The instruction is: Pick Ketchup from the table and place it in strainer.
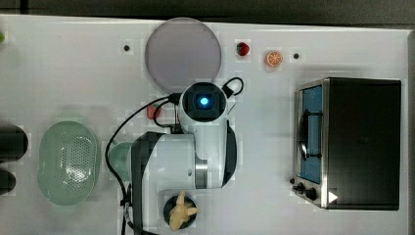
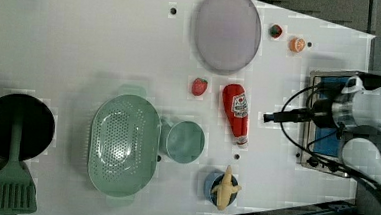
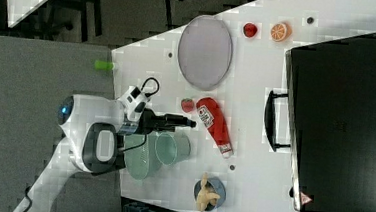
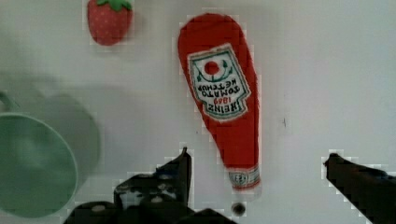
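The end effector [image 4: 257, 163] hangs above the white surface [image 2: 82, 41] with its fingers [image 4: 180, 170] spread wide apart, holding nothing; in the wrist view the capped end of the Ketchup [image 4: 222, 93] lies between them.

Across the left view from its left: a black pan [image 2: 17, 127] with a green spatula [image 2: 9, 191], then the strainer [image 2: 123, 143], then the green cup [image 2: 184, 141] just beside it. Next comes a strawberry [image 2: 199, 86], then the Ketchup [image 2: 235, 113] lying flat on the surface, well apart from the strainer, cap toward the left view's bottom. Above them sits a grey-lilac plate [image 2: 227, 29].
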Controlling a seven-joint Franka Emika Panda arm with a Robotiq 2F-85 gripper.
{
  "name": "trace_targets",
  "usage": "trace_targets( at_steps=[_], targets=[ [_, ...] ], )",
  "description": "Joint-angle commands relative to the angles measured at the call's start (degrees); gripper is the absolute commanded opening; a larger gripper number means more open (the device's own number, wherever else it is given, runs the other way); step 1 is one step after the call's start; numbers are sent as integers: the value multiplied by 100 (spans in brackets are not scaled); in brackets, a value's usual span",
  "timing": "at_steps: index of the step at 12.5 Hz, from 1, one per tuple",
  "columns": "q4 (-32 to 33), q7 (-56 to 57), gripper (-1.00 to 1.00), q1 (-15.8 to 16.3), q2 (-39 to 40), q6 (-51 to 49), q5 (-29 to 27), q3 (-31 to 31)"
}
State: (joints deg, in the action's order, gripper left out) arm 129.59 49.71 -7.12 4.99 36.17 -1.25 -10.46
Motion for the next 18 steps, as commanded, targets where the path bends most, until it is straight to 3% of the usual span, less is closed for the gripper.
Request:
trace_targets(
  at_steps=[1, 14, 15, 18],
  targets=[
    [128, 672, 100, 14, 57, 797, 59, -28],
    [218, 670, 100, 54, 1907, 2479, 82, -18],
    [216, 670, 93, 56, 1977, 2491, 82, -24],
    [189, 654, 21, 59, 1937, 2484, 82, -28]
  ],
)
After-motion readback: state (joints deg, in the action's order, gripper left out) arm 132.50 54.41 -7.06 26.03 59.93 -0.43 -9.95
